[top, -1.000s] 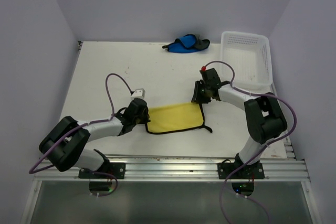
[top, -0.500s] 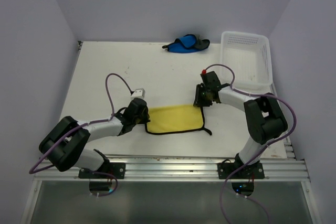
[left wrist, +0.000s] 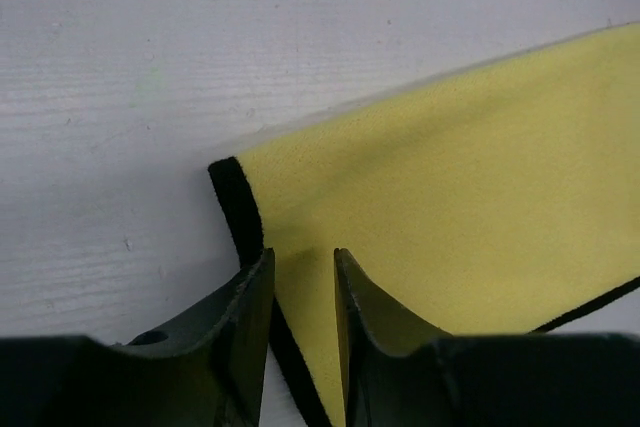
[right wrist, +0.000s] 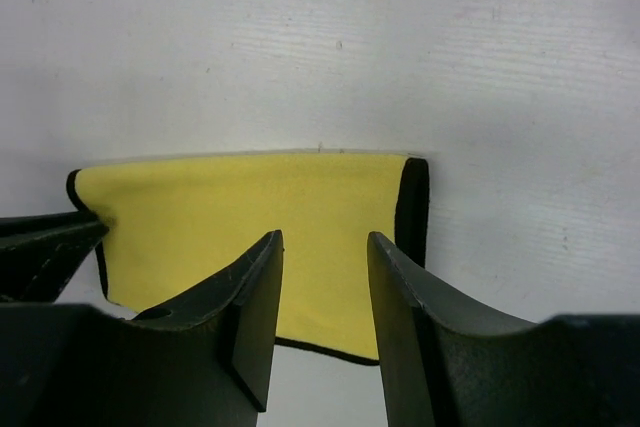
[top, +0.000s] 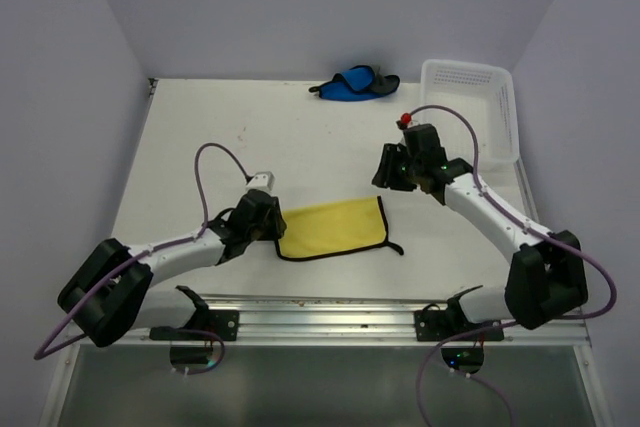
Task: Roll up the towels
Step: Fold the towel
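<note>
The yellow towel [top: 332, 228] lies spread flat on the white desk [top: 200, 147], in the lower middle of the overhead view. Its dark edging runs round it and its corner loop trails off at the lower right. The left arm [top: 180, 247] reaches in low from the lower left. The left jaws are released, parted by a narrow gap, with their tips over the towel's left edge; in the left wrist view, yellow cloth shows between them, lying flat. The right arm [top: 490, 212] holds the right jaws off the desk, just beyond the towel's upper right corner. They are also released, with nothing between them. The blue towel [top: 350, 84] sits crumpled at the top centre, and just to its right in the upper right stands a white perforated basket [top: 465, 107].
</note>
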